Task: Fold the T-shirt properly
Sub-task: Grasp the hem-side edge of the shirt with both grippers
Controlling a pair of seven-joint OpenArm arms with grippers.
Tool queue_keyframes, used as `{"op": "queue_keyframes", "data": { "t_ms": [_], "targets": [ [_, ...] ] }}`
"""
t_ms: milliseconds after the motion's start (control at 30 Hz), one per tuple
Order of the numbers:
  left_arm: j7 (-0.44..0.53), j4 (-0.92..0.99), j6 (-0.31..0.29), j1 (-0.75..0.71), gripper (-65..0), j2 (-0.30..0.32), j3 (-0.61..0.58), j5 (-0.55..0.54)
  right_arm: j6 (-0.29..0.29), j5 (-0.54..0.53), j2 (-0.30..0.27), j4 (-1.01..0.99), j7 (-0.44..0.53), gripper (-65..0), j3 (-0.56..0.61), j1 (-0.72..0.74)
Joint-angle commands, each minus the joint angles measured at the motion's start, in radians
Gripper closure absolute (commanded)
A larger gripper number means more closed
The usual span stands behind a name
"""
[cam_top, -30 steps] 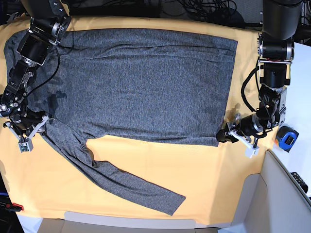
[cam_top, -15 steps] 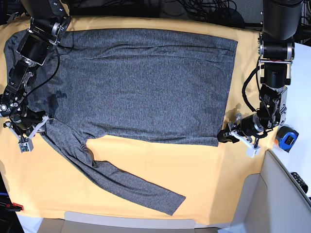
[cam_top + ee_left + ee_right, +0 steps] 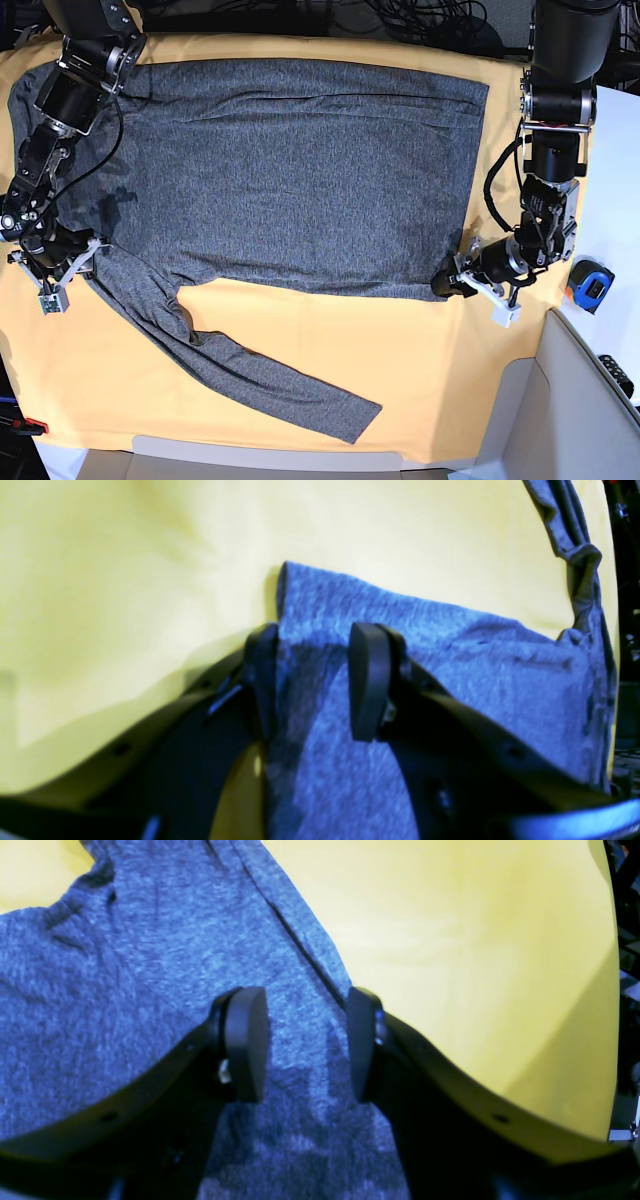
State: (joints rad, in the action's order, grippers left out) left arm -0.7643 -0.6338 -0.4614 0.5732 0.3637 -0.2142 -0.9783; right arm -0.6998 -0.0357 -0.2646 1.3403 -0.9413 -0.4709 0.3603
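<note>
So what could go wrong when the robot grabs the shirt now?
1. The left gripper straddles only the T-shirt's hem corner, so it might pinch too little and slip off.
2. The left gripper sits low over the yellow cloth and could grab it too.
3. The long sleeve sprawls loose and may drag and bunch.

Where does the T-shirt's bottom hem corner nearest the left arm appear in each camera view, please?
Base: the hem corner lies lower right, at the left gripper.
Left wrist: the corner is at upper centre, just beyond the open jaws.
Right wrist: not in it; only the shoulder and sleeve area shows.
Shared landmark: the yellow cloth under the T-shirt.
</note>
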Motion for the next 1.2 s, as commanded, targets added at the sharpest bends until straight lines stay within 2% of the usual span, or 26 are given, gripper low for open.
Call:
{"op": "queue_keyframes", "data": {
  "t_ms": [0,300,367,467,500,800,1167],
  "targets": [
    [-0.037,-0.008,0.003,0.018,-22.8,0.001,-0.003,0.015,0.002,-0.01,-0.015,0.018,0.023,-25.4,-0.001,0.026],
    [-0.047,-0.057,0.003,0.018,-21.6,-0.016,-0.004,0.015,0.002,-0.01,-0.015,0.017,0.023,-25.4,-0.001,0.026],
    [-0.047,-0.057,0.003,0.018,-15.3,-0.016,-0.004,0.019,0.002,-0.01,-0.015,0.015,0.023,-25.4,-0.001,0.026],
    [-0.047,-0.054,0.003,0.018,-0.7,-0.016,-0.004,0.022,0.002,-0.01,-0.015,0.014,0.023,-25.4,-0.001,0.026],
    [-0.047,-0.054,0.003,0.018,0.0,-0.016,-0.004,0.022,0.002,-0.01,-0.015,0.014,0.023,-25.4,-0.001,0.026],
    [-0.047,-0.053,0.003,0.017,0.0,-0.016,-0.004,0.022,0.002,-0.011,-0.015,-0.014,0.023,-25.4,-0.001,0.088],
    [-0.047,-0.053,0.003,0.017,0.0,-0.016,-0.004,0.023,0.002,-0.013,-0.091,-0.413,0.026,-25.8,0.005,0.286]
  ]
}}
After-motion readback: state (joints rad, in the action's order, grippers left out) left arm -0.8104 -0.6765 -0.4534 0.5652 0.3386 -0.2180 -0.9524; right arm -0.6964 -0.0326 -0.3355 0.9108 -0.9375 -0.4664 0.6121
